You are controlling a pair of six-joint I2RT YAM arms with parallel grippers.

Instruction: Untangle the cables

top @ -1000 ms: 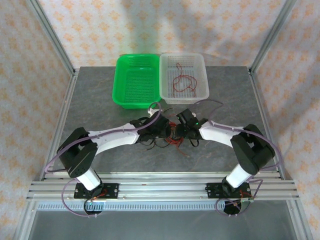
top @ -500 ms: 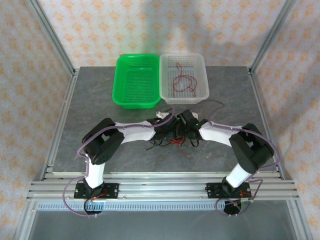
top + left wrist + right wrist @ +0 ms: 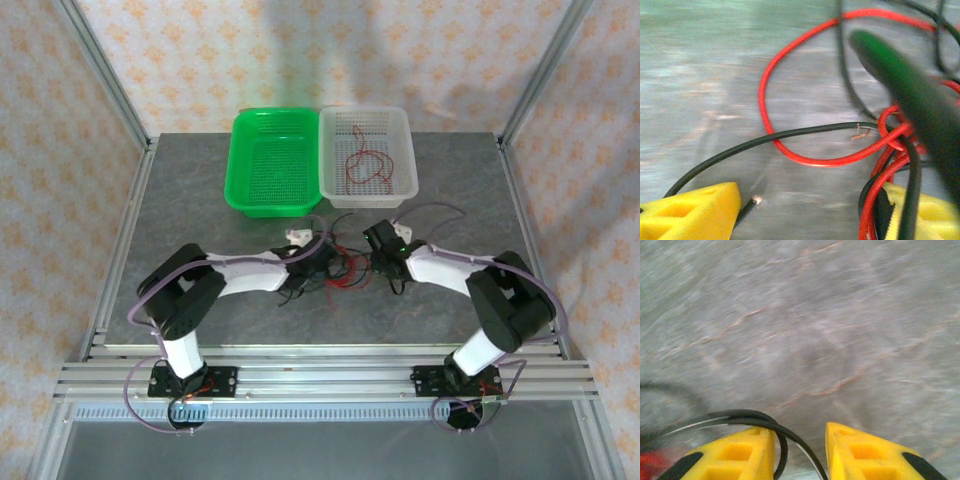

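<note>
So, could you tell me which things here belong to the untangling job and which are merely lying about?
Part of the job:
- tangled red and black cables on the table
- red cable, lying apart in the clear basket

Probably just lying about:
- green basket
- the clear basket itself

A green basket and a clear plastic basket sit touching side by side at the far edge of the grey table, floral-patterned walls rising behind the aluminium frame.
</note>
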